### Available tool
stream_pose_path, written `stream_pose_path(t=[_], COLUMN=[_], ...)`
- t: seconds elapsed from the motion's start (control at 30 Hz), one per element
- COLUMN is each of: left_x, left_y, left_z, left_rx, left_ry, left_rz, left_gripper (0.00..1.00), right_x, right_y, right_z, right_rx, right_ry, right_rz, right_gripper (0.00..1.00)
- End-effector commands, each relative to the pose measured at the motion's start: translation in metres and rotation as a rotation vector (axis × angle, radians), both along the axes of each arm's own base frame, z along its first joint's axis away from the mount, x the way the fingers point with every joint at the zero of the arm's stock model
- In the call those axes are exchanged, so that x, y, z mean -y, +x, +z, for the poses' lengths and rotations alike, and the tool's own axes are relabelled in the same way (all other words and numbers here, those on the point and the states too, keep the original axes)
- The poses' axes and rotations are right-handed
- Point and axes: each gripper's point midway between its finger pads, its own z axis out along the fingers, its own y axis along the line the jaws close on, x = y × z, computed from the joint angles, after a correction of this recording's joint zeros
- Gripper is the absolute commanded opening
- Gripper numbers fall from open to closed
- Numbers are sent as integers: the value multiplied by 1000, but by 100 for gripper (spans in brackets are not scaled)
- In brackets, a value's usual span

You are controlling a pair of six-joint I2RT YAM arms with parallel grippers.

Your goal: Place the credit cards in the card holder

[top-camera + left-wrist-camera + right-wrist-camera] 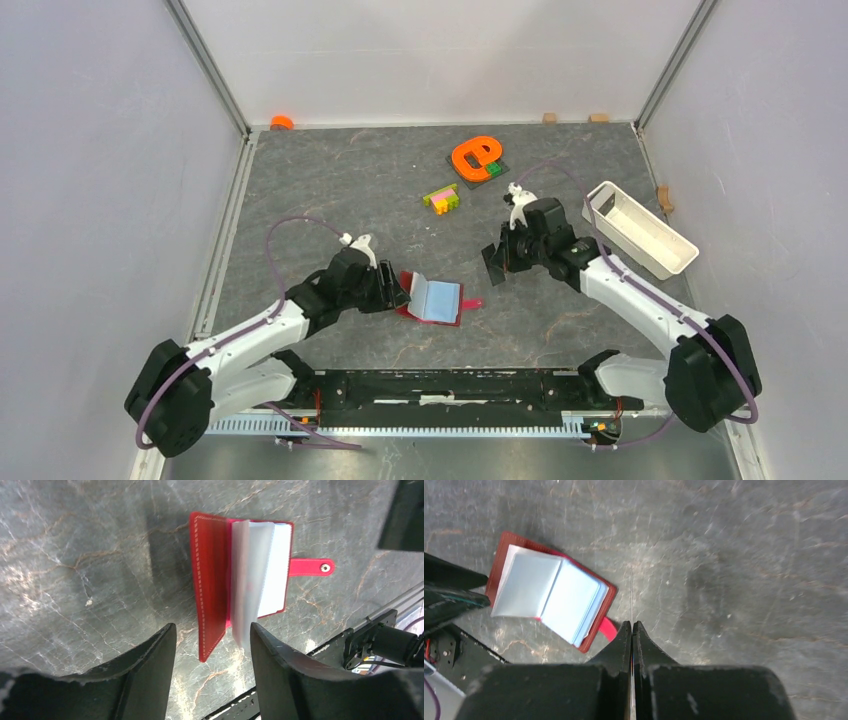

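The card holder (437, 300) lies open on the table, its red cover down and its light-blue leaves (255, 575) up, with the snap tab (310, 567) pointing right. My left gripper (398, 292) is open at the holder's left edge. In the left wrist view the holder's red cover (212, 580) reaches in between the spread fingers (150, 670). My right gripper (497, 265) hangs to the right of the holder and is shut on a thin credit card (631, 592), seen edge-on as a pale line past the fingertips. The holder (549, 595) lies left of that gripper (631, 625).
An orange toy piece on a dark plate (476, 157) and a small stack of coloured bricks (441, 198) lie further back. A white oblong tray (640, 228) stands at the right. Small wooden blocks (549, 117) sit along the back wall. The black base rail (450, 385) runs along the near edge.
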Motion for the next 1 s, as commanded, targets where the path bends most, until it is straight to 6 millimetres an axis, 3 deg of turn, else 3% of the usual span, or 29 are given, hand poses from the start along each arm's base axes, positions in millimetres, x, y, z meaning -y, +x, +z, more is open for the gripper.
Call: stream_pose_path(t=[0.0,0.17,0.3,0.43,0.53,0.8,0.97], left_x=[1,26,77,122,134,137,124], left_y=[14,23,14,-2,-3,-11,-10], left_z=[39,95,122,107,88,34,22], left_rx=[116,227,263,204,171,87,94], left_ry=[31,-73,-227,-258,-269,-283,-247], left_rz=[-55,-123,-233,-333,-353,-351,-304], left_gripper=[64,65,65,63,62,61,60], right_x=[-11,0,7,11,13,1,-11], right_y=[-2,-5,-7,-9,-11,-24,-33], right_z=[10,11,6,6,8,10,5], right_rx=[55,83,84,88,101,95,69], right_ry=[75,57,44,53,63,170,219], right_rz=[-22,-58,-95,-119,-130,-95,-53], right_gripper=[0,0,0,0,0,0,0])
